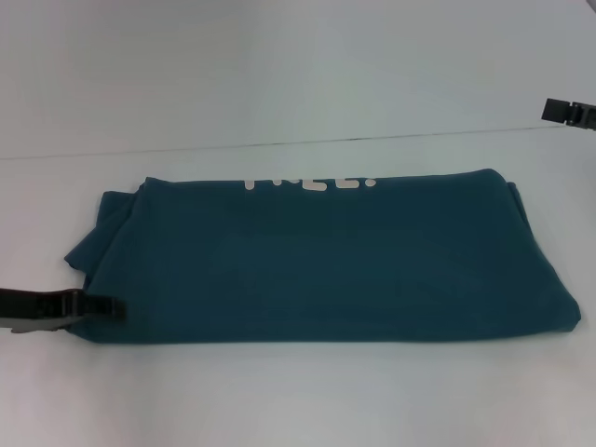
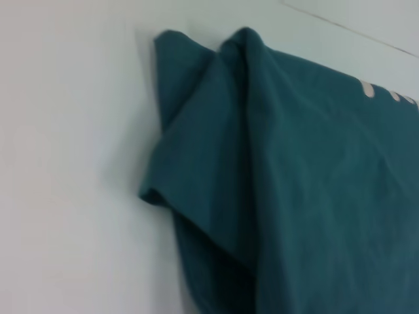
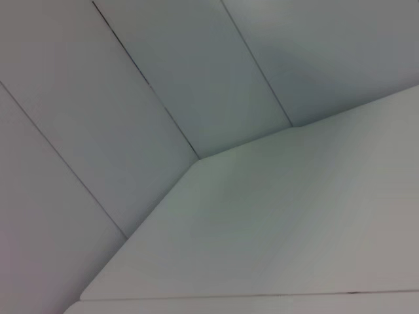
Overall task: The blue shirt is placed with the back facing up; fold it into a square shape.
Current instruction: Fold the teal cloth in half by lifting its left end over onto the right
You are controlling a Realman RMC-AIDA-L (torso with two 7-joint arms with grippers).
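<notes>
While the white table (image 1: 279, 400) carries the shirt (image 1: 326, 261) folded into a wide band at its middle, white lettering (image 1: 307, 182) at the far edge, we see the left gripper (image 1: 116, 307) touching its near left corner and the right gripper (image 1: 549, 110) raised far right, finger spread unreadable on both.

A bare test booth: plain white table (image 1: 298, 400) enclosed by seamed white wall panels (image 3: 163, 72).
</notes>
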